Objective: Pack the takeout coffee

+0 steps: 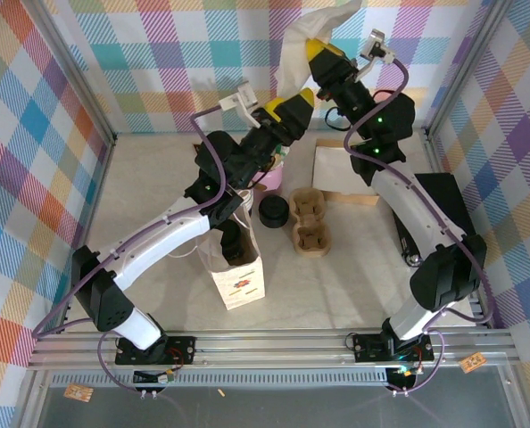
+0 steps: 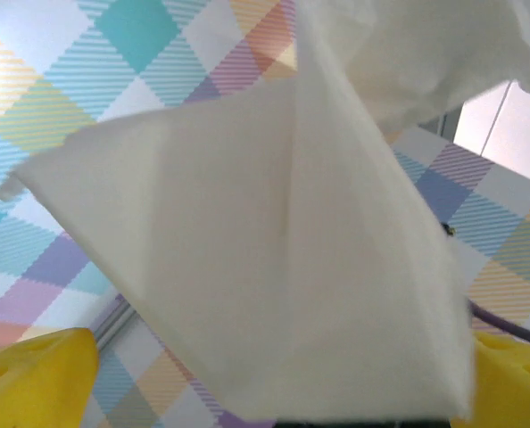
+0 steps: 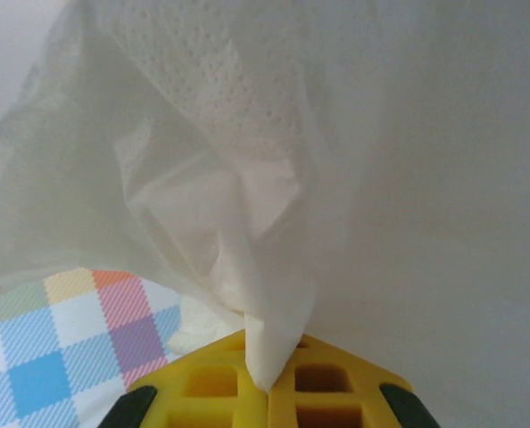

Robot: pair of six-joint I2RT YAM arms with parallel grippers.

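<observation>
In the view from above, the right gripper (image 1: 321,46) is at the top of the frame, right of centre, clenched on a white napkin (image 1: 326,18) that rises from it against the checked back wall. In the right wrist view we see its yellow fingers (image 3: 285,399) pressed together, with a twisted corner of the napkin pinched between them and the rest of the sheet billowing above. The left gripper (image 1: 293,105) is just below and left of it, near the top centre, and it is released. In the left wrist view its yellow fingers (image 2: 33,374) stand far apart in the two lower corners, with the napkin hanging between them as a broad flat sheet in front of the camera; whether it touches them we cannot tell. Lower down, left of centre, a white paper bag (image 1: 243,281) stands upright on the table (image 1: 158,178) with its mouth open, partly under the left arm. A dark shape (image 1: 236,242) sits in that mouth; it may be the black lid of the takeout coffee, but we cannot tell for sure. Just right of the bag's top, a stack of black lids (image 1: 272,211) sits at the centre of the frame, and beside it on the right lies a brown cardboard cup tray (image 1: 310,223).
</observation>
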